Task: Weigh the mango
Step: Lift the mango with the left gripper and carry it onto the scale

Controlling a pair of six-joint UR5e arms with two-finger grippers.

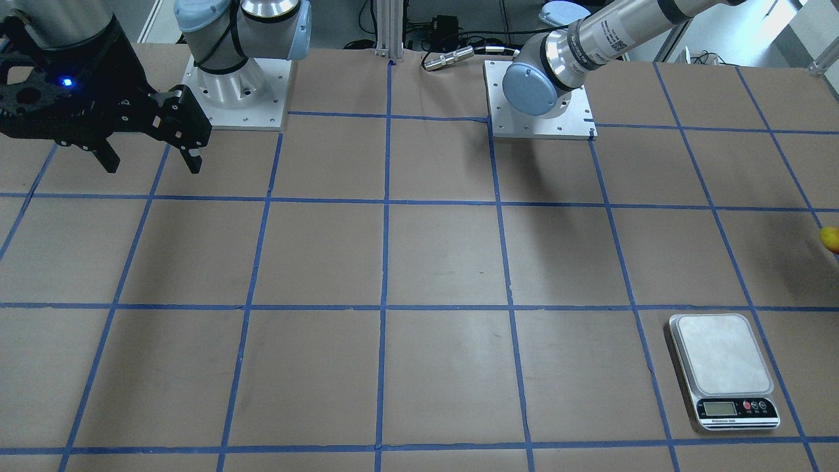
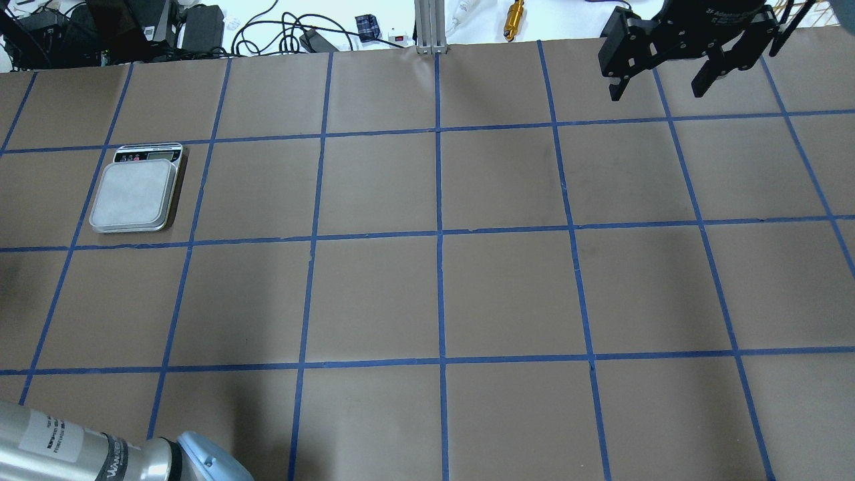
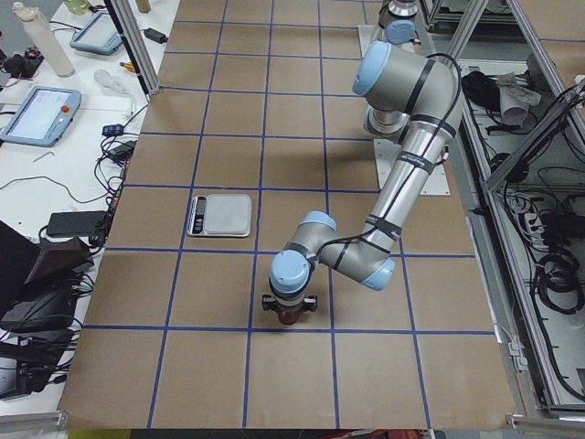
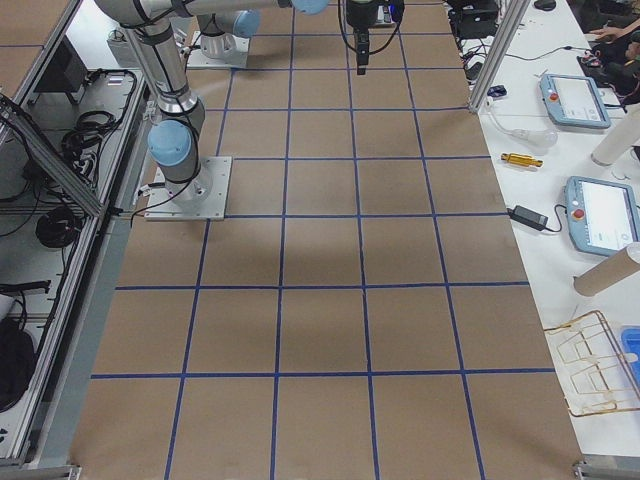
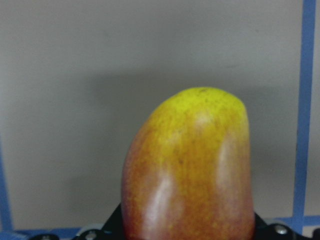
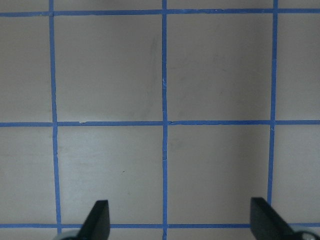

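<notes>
The mango, yellow at its tip and red-orange below, fills the left wrist view and sits between the jaws of my left gripper. The fingers are hidden behind it. In the exterior left view the mango shows as a red bit under the gripper, close above the table. Its yellow end peeks in at the front view's right edge. The scale, with a bare silver platform, stands one grid square away; it also shows in the front view. My right gripper is open and empty, high at the far right.
The table is brown paper with a blue tape grid. The two arm bases stand at the robot's edge. Cables and a brass part lie beyond the far edge.
</notes>
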